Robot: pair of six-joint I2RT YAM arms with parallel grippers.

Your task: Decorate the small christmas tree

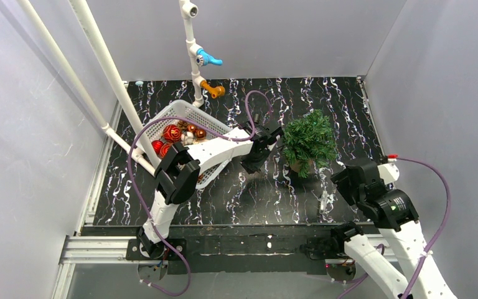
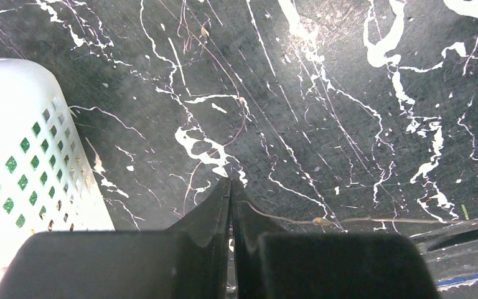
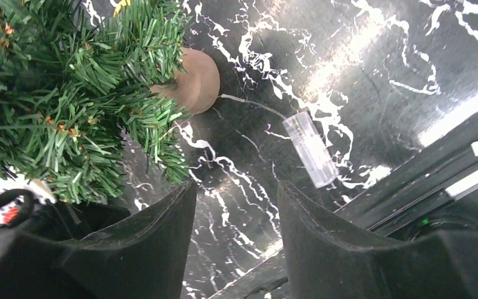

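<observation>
One left gripper between white basket and small christmas tree

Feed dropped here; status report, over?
Left pincer shut, between white basket and small christmas tree. Right pincer open, empty, near tree. Clear tube on wire by its base.

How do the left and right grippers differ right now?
The left gripper is shut, the right gripper open and empty. The left gripper is beside the white basket, the right gripper beside the small christmas tree. Both are black and hover over the marbled table.
</observation>
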